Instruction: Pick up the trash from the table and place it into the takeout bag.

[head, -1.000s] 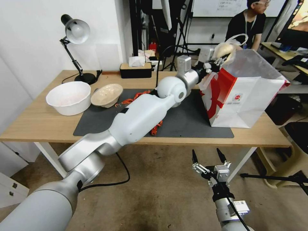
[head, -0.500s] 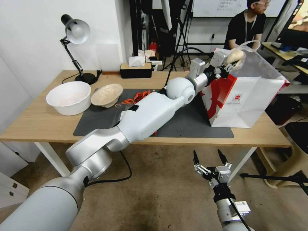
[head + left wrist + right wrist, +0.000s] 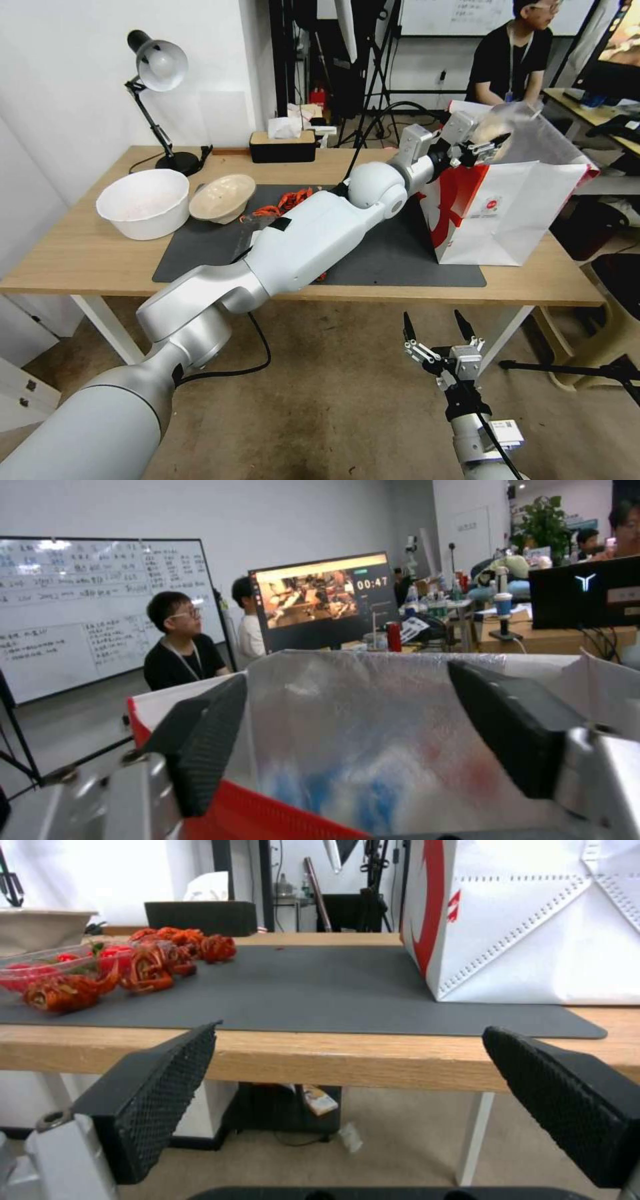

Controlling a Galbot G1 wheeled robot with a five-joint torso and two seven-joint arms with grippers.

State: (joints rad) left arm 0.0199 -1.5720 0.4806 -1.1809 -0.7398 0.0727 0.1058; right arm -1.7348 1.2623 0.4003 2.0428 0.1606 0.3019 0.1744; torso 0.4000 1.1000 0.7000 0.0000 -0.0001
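The takeout bag, white with red sides, stands open at the right end of the grey mat on the table. My left gripper reaches over its rim. In the left wrist view the left gripper is open above the bag's silvery inside, where blurred blue, white and red shapes lie. A pale beige lump shows right by the fingers; I cannot tell if it touches them. The beige bowl and red-orange litter lie on the mat. My right gripper hangs open below the table's front edge.
A large white bowl sits at the table's left, with a desk lamp and a black tissue box along the back edge. My left arm stretches across the mat's middle. A seated person and stands fill the room behind the bag.
My left gripper has moved right and down over the bag's mouth, carrying the beige lump with it, and its fingers now stand apart. The right arm has barely moved.
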